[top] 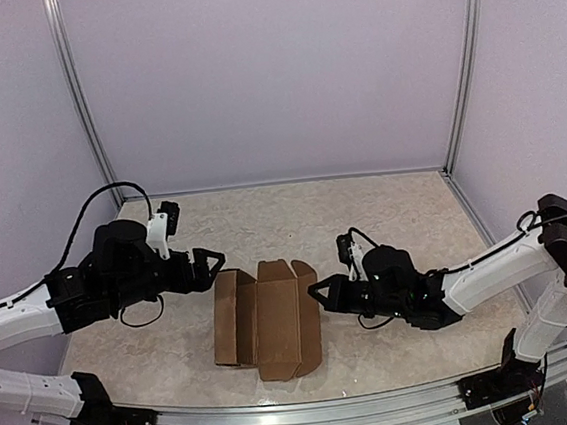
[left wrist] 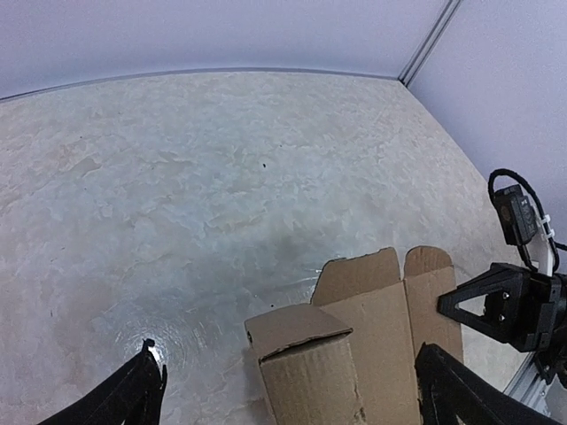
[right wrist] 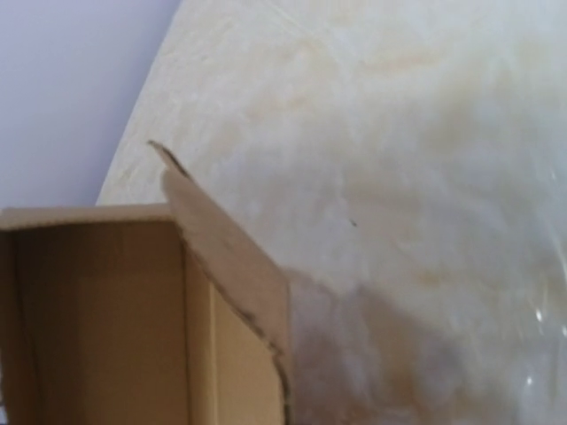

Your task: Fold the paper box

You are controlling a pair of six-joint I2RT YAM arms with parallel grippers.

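The paper box point(top: 266, 320) is plain brown cardboard, partly folded, lying in the middle of the table with its end flaps standing open at the far side. In the left wrist view its near panel is raised into a box shape point(left wrist: 332, 372). My left gripper point(top: 211, 264) hovers at the box's far left corner, open wide, with its fingertips point(left wrist: 142, 390) at the bottom corners of its view. My right gripper point(top: 316, 292) sits at the box's right edge, by the right flap point(right wrist: 232, 266). It looks open and its fingers are outside its own view.
The beige marbled table point(top: 384, 213) is enclosed by pale walls with metal corner posts point(top: 460, 65). A metal rail point(top: 313, 411) runs along the near edge. The right gripper also shows in the left wrist view point(left wrist: 496, 305).
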